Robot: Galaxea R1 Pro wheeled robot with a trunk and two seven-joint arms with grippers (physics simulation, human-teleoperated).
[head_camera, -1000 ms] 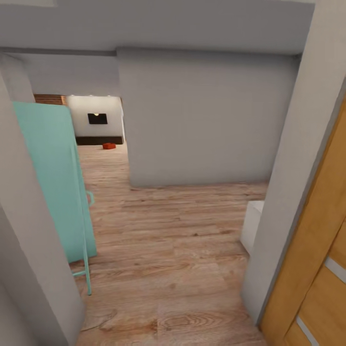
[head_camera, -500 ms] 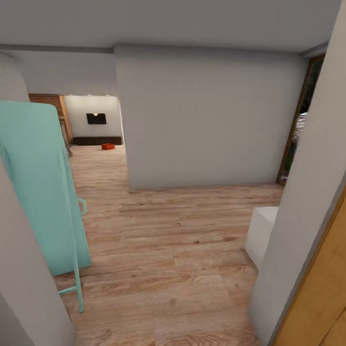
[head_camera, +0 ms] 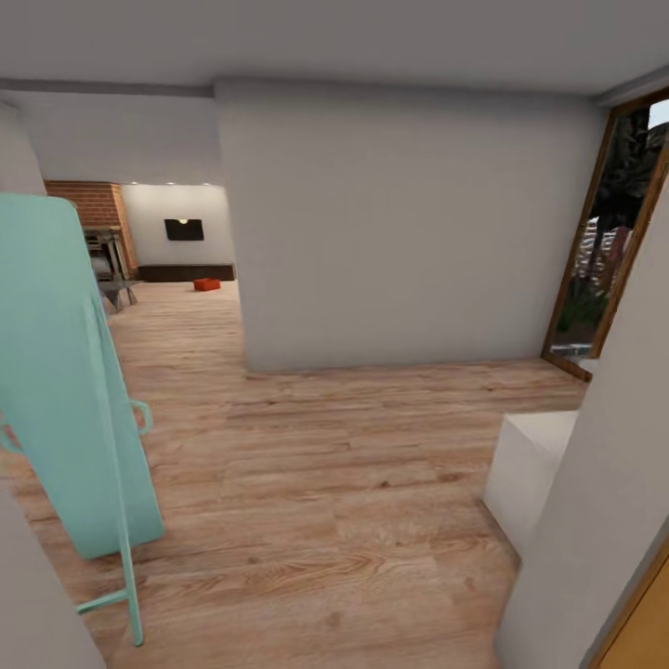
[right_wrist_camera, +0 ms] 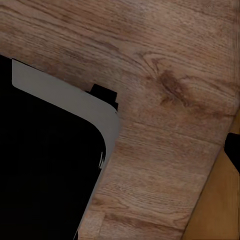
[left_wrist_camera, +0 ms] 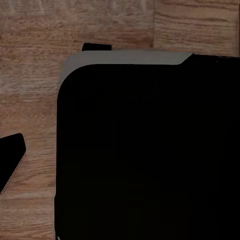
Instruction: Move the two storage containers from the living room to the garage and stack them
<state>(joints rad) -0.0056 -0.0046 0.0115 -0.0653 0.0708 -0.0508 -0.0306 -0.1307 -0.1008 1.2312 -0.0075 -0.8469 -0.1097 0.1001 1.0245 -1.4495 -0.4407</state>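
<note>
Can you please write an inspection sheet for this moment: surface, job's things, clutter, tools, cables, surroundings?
Surface: light wood plank floor, seen in the head view and under both wrist cameras.
Job's things: one small orange-red bin far off on the floor, before a dark bench; a second bin, nothing seen.
Clutter: a teal folded stand leaning at the left; a white block at the right.
Tools: wrist views show dark robot body over the floor; open or shut cannot be told.
Cables: nothing seen.
Surroundings: grey wall ahead, brick fireplace, black TV, glass door with wooden frame at the right.
</note>
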